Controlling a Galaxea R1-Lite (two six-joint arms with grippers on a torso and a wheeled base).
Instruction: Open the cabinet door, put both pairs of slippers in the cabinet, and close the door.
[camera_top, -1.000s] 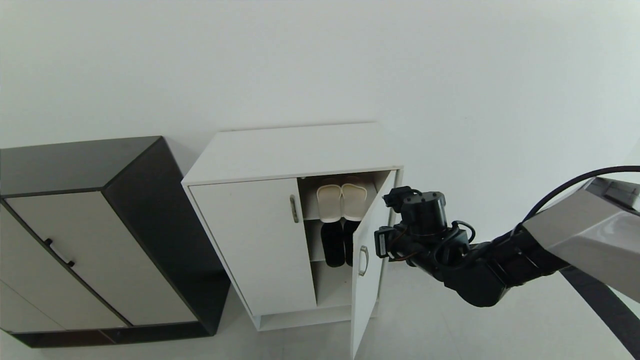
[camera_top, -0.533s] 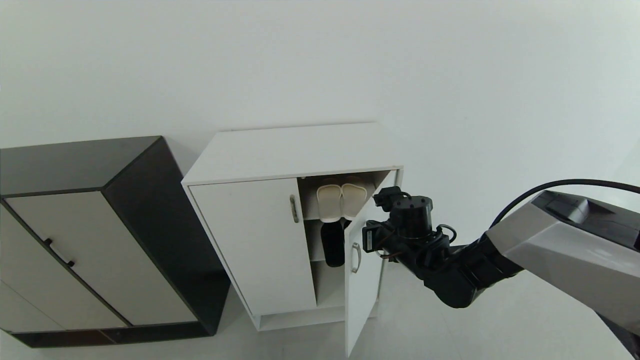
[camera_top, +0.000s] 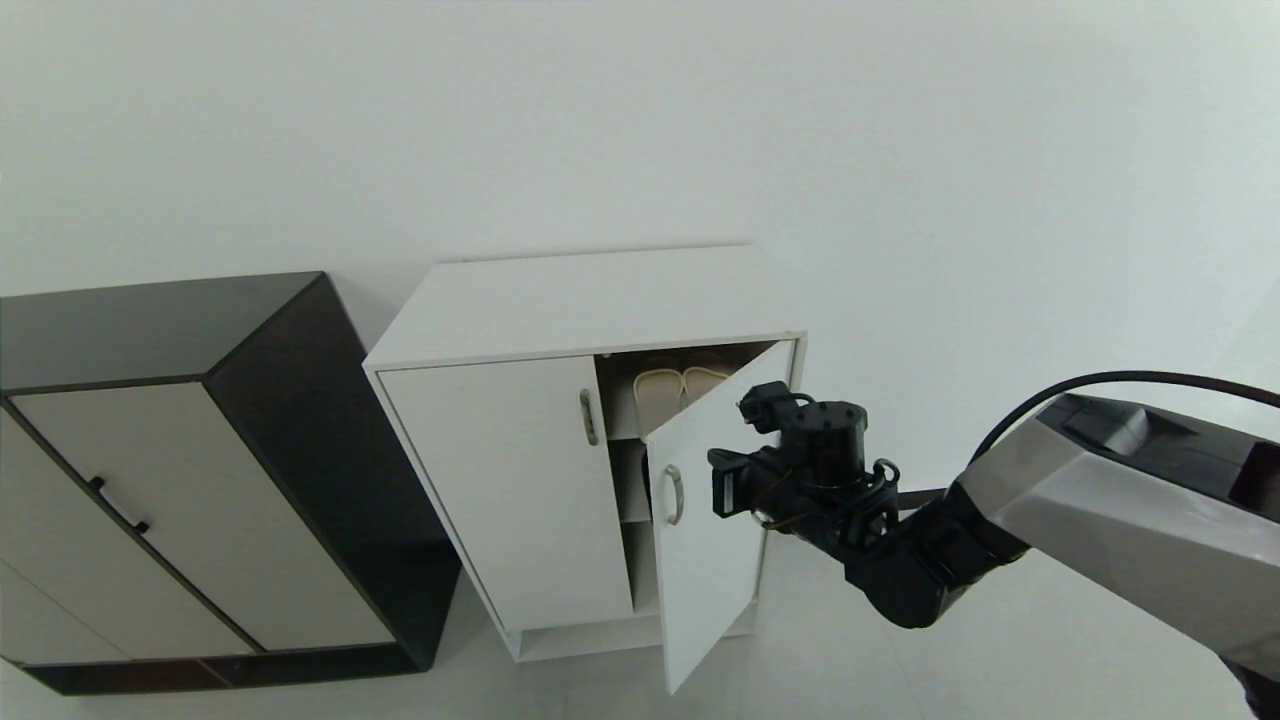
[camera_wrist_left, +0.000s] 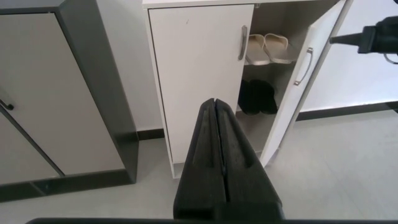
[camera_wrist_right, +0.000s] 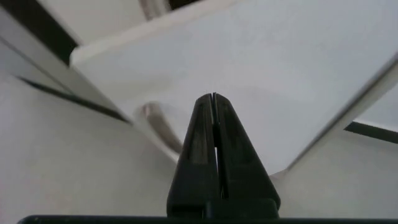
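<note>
- The right gripper (camera_wrist_right: 214, 102), fingers pressed together, sits up against the outer face of the white cabinet door (camera_top: 705, 560), above and to the right of its handle (camera_top: 676, 494).
- Both pairs are in: white slippers (camera_wrist_left: 272, 48) on the upper shelf, black slippers (camera_wrist_left: 258, 96) on the shelf below.
- The left gripper (camera_wrist_left: 215, 106) is also pressed together, holding nothing, and hangs well back from the cabinet (camera_top: 590, 300).
- Risk one: there is no grasp here, only a push on a smooth panel, so the fingers could skid off towards the free edge and the door would be left ajar.
- Risk two: the white slippers' heels look close to the shelf's front edge, so the door could nudge them or stop short.
- Risk three: a hard shove may make the door bounce back open.
- Compared with a second ago, the door has swung from nearly edge-on to roughly half shut. The arm has followed it leftward, and the door now covers the black pair in the head view.
</note>
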